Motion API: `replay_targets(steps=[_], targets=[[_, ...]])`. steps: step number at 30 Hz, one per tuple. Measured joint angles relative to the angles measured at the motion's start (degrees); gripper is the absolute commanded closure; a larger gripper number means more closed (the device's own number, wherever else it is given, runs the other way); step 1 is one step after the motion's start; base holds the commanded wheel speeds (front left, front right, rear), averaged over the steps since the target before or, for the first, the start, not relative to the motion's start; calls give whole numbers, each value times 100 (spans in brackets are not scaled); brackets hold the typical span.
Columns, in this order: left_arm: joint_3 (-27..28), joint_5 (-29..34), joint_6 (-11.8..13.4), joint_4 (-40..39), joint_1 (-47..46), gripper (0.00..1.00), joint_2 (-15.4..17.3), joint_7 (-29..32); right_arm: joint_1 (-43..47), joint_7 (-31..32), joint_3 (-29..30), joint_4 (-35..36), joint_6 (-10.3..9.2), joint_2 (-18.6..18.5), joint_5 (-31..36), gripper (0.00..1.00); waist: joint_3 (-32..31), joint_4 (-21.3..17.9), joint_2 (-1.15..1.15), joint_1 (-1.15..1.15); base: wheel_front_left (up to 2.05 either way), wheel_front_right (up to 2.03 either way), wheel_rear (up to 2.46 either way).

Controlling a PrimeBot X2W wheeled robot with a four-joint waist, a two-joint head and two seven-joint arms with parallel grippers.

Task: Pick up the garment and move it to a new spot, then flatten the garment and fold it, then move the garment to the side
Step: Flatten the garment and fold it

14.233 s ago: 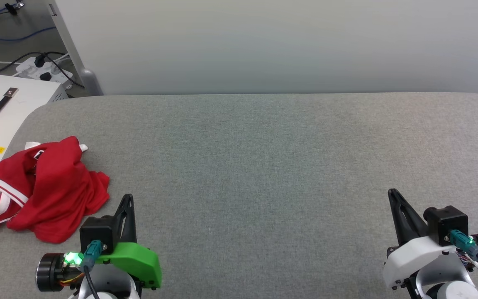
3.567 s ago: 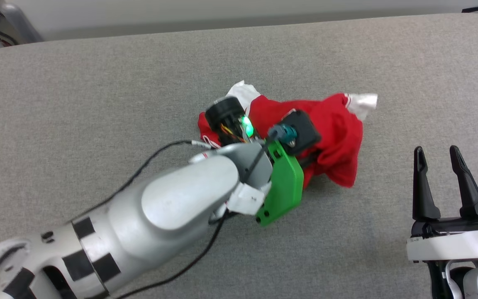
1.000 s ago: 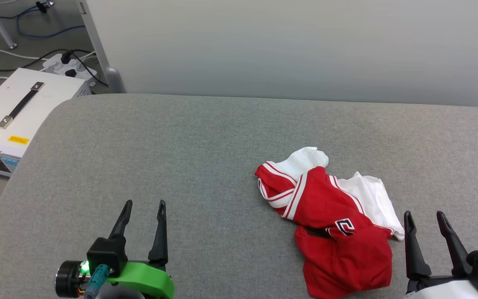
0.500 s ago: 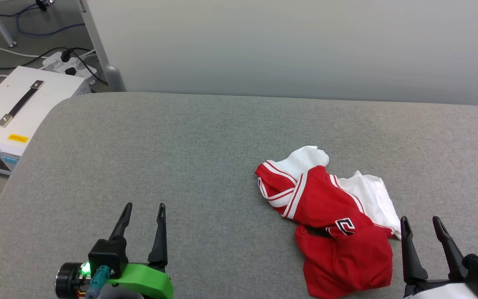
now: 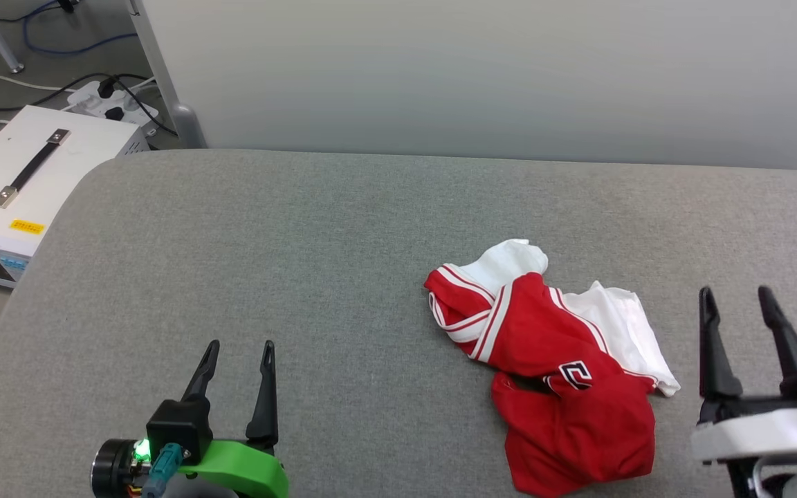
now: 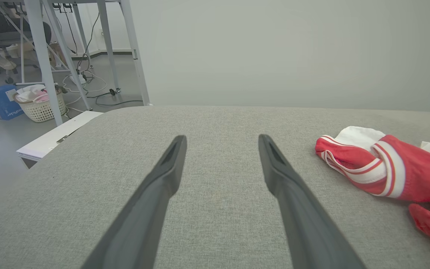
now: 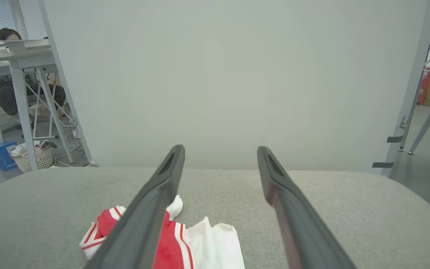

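Lying crumpled, garment (image 5: 557, 377) just beside right gripper (image 5: 736, 301) (jaws apart)

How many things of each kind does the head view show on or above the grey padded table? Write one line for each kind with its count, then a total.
Red and white jersey: 1
Grippers: 2, the left gripper and the right gripper, both with jaws open
Total: 3
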State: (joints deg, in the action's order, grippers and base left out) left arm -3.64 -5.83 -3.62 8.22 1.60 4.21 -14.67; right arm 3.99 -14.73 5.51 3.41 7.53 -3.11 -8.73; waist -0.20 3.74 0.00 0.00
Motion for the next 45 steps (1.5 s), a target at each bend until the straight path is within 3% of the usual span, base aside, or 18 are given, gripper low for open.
replay_targets(steps=[5, 11, 12, 15, 20, 23, 27, 35, 42, 43, 44, 45], targets=[[31, 32, -46, -9, -37, 0, -29, 0, -909, 0, 9, 0, 0, -505, -47, 0, 142, 13, 0, 0, 0, 0, 0], [54, 33, -75, -24, -176, 0, -52, 0, -1967, 152, -714, -1124, 0, -1553, -602, 0, 370, 60, 0, 0, 0, 0, 0], [59, 32, -78, -51, -259, 0, -66, 0, -2476, 1161, -1488, -1582, 0, -2186, -1080, 0, 486, 94, 0, 0, 0, 0, 0], [58, 31, -113, -84, -350, 0, -78, 0, -2937, 2499, -2321, -1833, 1, -2774, -1954, 0, 609, 142, 0, 0, 0, 0, 0], [44, 24, -116, -135, -475, 0, -91, 0, -3328, 4295, -3132, -2022, 0, -3398, -3026, 0, 807, 243, 0, 1, 0, 0, 0], [24, 20, -116, -153, -559, 0, -97, 0, -3526, 5054, -3452, -2167, 0, -3560, -3405, 0, 948, 309, 0, 0, 0, 0, 0], [-44, -51, -108, -181, -687, 0, -100, 0, -3908, 5466, -3807, -2405, 0, -3591, -3543, 0, 1167, 397, 0, 1, 0, 0, 0], [-178, -187, -7, -199, -937, 0, -105, 0, -4234, 5422, -4157, -3410, 0, -3288, -3747, 0, 1594, 568, 0, 1, 0, 0, 0], [-164, -223, 43, -183, -949, 0, -109, 0, -4246, 5267, -4535, -3589, -8, -3375, -3933, 0, 1685, 665, 0, 1, 0, 0, 0], [-154, -223, 43, -180, -948, 0, -109, 0, -4259, 5206, -4590, -3575, -9, -3387, -3951, 82, 1674, 656, 0, 1, 0, 0, 0], [-146, -222, 44, -170, -947, 0, -109, 0, -4260, 5086, -4655, -3564, -9, -3403, -3965, 100, 1655, 640, 0, 1, 0, 0, 0], [-138, -222, 45, -157, -947, 0, -109, 0, -4260, 4964, -4729, -3551, -9, -3417, -3991, 100, 1627, 621, 0, 1, 0, 0, 0]])
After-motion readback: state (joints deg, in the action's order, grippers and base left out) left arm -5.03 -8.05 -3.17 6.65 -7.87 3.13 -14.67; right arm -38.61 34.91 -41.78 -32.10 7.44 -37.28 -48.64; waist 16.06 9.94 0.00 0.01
